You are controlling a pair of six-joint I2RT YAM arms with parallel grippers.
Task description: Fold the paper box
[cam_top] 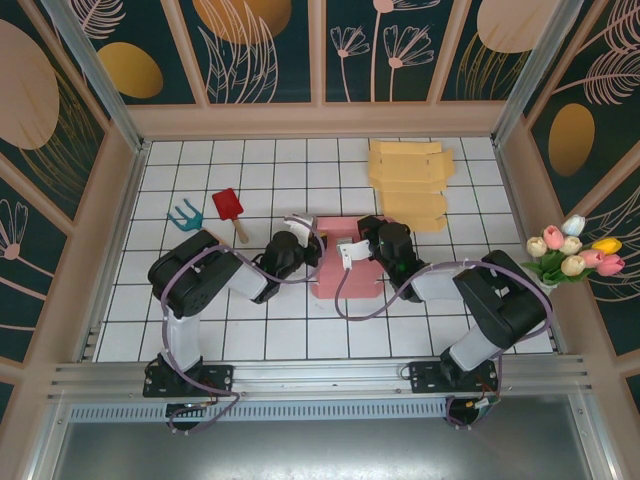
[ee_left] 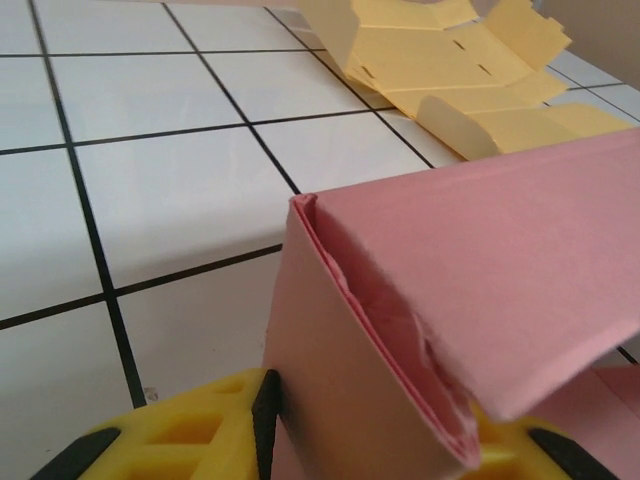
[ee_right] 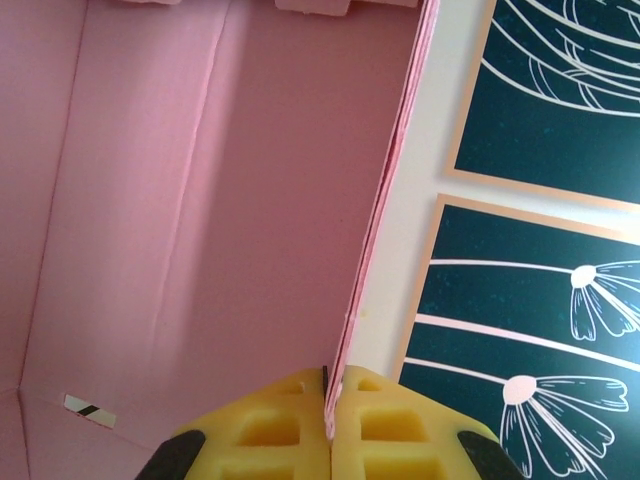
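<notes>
The pink paper box (cam_top: 345,280) stands half folded on the white tiled table, between my two grippers. My left gripper (cam_top: 312,250) is at the box's left side. In the left wrist view its yellow fingers (ee_left: 200,430) sit on either side of a doubled pink side wall (ee_left: 330,340), with the black pad touching it. My right gripper (cam_top: 362,240) is at the box's right side. In the right wrist view it (ee_right: 330,400) is shut on the thin edge of a pink wall (ee_right: 220,200), and the box's inside lies to the left.
An unfolded yellow box blank (cam_top: 408,185) lies at the back right, also in the left wrist view (ee_left: 450,70). A red toy shovel (cam_top: 230,210) and a teal rake (cam_top: 184,215) lie at the left. Tulips (cam_top: 575,250) stand by the right wall.
</notes>
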